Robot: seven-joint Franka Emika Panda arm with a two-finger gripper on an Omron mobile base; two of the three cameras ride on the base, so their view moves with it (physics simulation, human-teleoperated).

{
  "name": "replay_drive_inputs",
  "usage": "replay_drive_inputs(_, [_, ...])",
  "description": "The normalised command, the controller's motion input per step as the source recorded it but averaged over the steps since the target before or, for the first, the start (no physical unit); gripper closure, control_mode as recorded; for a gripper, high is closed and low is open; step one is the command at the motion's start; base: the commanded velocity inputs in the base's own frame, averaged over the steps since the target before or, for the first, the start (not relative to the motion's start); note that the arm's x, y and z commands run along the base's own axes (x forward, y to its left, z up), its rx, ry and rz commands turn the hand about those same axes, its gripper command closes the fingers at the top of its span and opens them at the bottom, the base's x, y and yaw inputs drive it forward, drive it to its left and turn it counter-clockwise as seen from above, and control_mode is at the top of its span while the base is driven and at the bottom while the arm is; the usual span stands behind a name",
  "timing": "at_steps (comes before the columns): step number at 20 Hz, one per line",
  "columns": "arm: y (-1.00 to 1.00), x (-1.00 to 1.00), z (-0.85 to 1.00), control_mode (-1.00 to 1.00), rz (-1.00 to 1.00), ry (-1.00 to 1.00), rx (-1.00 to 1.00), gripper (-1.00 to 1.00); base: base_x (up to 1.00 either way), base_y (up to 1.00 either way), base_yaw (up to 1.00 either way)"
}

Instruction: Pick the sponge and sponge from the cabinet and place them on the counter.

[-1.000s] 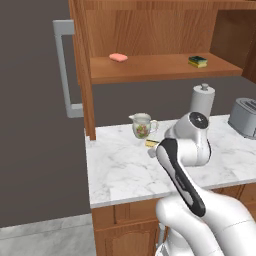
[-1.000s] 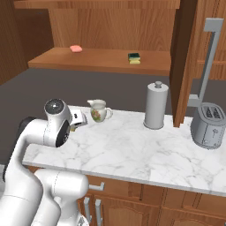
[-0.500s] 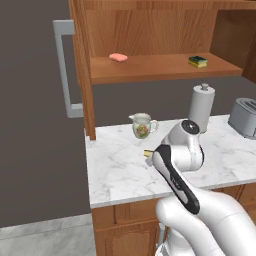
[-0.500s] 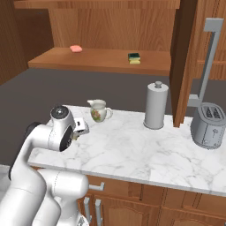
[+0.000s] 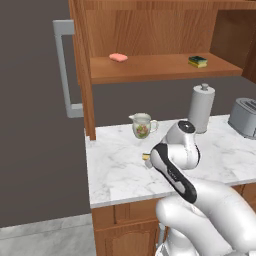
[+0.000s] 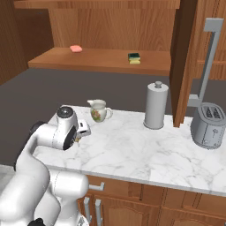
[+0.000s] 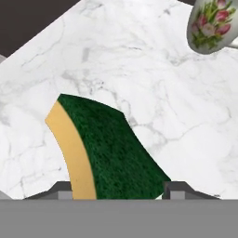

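1. The two-finger gripper is down low over the white marble counter with faint grey veins, and a yellow sponge with a dark green scouring top sits between its finger tips. The jaws look closed on it at about half their spread, so I'd say it is held, though whether it already touches the marble I cannot tell.
2. If the jaws open while the sponge is above the slab, it could drop and bounce or flip; it is light and springy, so it may not stay where it lands.
3. The small floral ceramic jug stands near the hand on the counter. A careless swing when the arm lifts away could knock it over.
4. The second yellow-and-green sponge is on the wooden shelf of the reddish-brown wall cabinet, well apart from a flat pink block. Fetching it means reaching up past the shelf edge, and the arm could clip the grey paper-towel holder standing just below on the way.
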Motion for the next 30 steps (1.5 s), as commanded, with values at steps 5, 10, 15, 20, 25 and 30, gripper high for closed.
replay_drive_inputs(5, [0.0,0.12,-0.48,-1.0,0.04,0.0,0.0,1.0,0.0,0.0,0.0])
replay_drive_inputs(10, [0.0,0.12,-0.45,-1.0,0.04,0.0,0.0,1.0,0.0,0.0,0.0])
replay_drive_inputs(15, [0.0,0.08,-0.38,-1.0,0.04,0.0,0.0,1.0,0.0,0.0,0.0])
replay_drive_inputs(20, [0.0,0.06,-0.31,-1.0,0.04,0.0,0.0,1.0,0.0,0.0,0.0])
replay_drive_inputs(25, [0.0,0.05,-0.27,-1.0,0.03,0.0,0.0,1.0,0.0,0.0,0.0])
replay_drive_inputs(30, [0.0,0.01,-0.24,-1.0,0.03,0.0,0.0,1.0,0.0,0.0,0.0])
